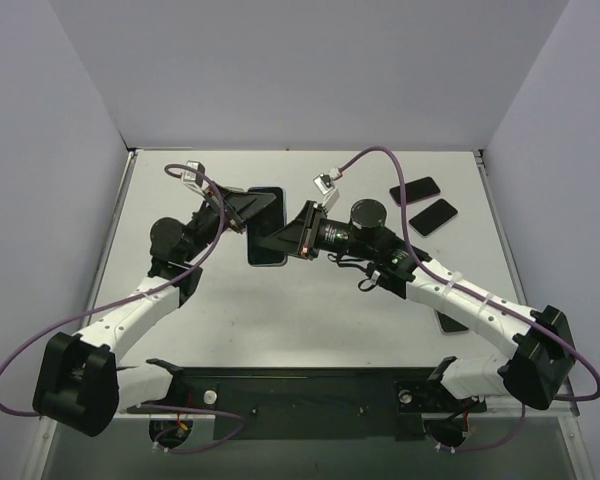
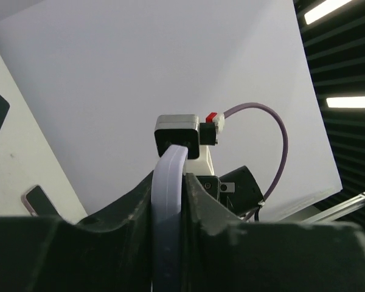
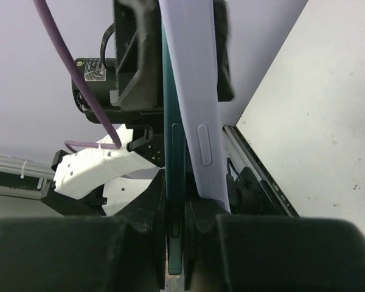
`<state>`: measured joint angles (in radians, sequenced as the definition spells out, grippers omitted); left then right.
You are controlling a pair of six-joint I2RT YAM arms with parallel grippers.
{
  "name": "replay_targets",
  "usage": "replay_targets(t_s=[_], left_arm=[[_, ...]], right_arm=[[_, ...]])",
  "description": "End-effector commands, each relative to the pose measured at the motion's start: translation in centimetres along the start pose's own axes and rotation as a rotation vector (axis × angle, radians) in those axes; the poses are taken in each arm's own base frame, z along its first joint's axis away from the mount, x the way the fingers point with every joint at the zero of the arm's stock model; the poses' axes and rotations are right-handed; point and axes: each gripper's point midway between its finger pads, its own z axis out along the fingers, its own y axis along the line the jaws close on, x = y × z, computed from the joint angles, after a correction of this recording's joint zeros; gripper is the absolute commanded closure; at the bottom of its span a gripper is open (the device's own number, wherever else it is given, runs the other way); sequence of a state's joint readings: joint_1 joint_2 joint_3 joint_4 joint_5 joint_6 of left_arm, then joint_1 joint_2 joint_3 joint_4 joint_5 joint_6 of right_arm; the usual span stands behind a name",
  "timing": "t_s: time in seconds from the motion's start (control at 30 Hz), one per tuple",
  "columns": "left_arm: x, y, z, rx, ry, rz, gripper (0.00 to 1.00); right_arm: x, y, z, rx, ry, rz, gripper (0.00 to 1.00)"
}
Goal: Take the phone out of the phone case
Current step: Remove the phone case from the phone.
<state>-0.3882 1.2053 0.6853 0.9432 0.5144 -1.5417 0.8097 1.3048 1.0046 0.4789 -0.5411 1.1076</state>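
Both grippers hold the load in the air above the bench (image 1: 330, 310). The left gripper (image 2: 168, 188) is clamped on the lavender phone case (image 3: 198, 91), and the right gripper (image 3: 176, 213) on the teal phone (image 3: 173, 164), whose upper edge stands apart from the case. Best to peel slowly, drawing the 2 apart without twisting, both grips firm.
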Motion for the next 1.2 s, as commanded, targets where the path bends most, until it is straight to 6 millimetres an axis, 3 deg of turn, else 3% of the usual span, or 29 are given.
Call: replay_targets(t_s=[0.0,0.03,0.07,0.1,0.33,0.5,0.67,0.8,0.93,1.03,1.17], left_arm=[[3.1,-3.9,-1.5,0.088,0.124,0.094,0.56],[2.8,-4.4,-2.2,0.102,0.108,0.126,0.32],[2.9,-3.6,-2.9,0.091,0.102,0.151,0.28],[2.9,-4.1,-3.6,0.106,0.088,0.179,0.25],[4.6,-3.6,-6.1,0.127,0.109,0.344,0.24],[4.8,-3.4,-6.4,0.141,0.107,0.384,0.34],[5.4,-3.4,-7.1,0.186,0.113,0.395,0.27],[5.0,-3.2,-6.8,0.168,0.102,0.402,0.29],[4.1,-3.3,-6.0,0.136,0.076,0.416,0.31],[4.1,-4.3,-5.7,0.174,0.082,0.429,0.22],[4.7,-5.4,-6.0,0.215,0.111,0.431,0.18]], right_arm=[[-3.7,4.3,-0.2,-0.148,-0.114,-0.069,1.0],[-3.7,4.4,-0.4,-0.165,-0.122,-0.054,1.0],[-4.1,4.7,-0.8,-0.182,-0.128,-0.011,1.0],[-4.0,5.4,-1.2,-0.221,-0.119,-0.006,1.0],[-5.1,8.2,-3.8,-0.371,-0.125,0.122,1.0],[-5.3,8.9,-4.6,-0.412,-0.132,0.146,1.0],[-5.8,9.9,-5.3,-0.471,-0.134,0.177,1.0],[-5.7,10.8,-5.8,-0.508,-0.119,0.193,1.0],[-5.3,10.9,-5.9,-0.501,-0.111,0.19,1.0],[-5.0,10.2,-5.6,-0.468,-0.109,0.172,1.0],[-4.9,9.8,-5.5,-0.434,-0.116,0.151,1.0]])
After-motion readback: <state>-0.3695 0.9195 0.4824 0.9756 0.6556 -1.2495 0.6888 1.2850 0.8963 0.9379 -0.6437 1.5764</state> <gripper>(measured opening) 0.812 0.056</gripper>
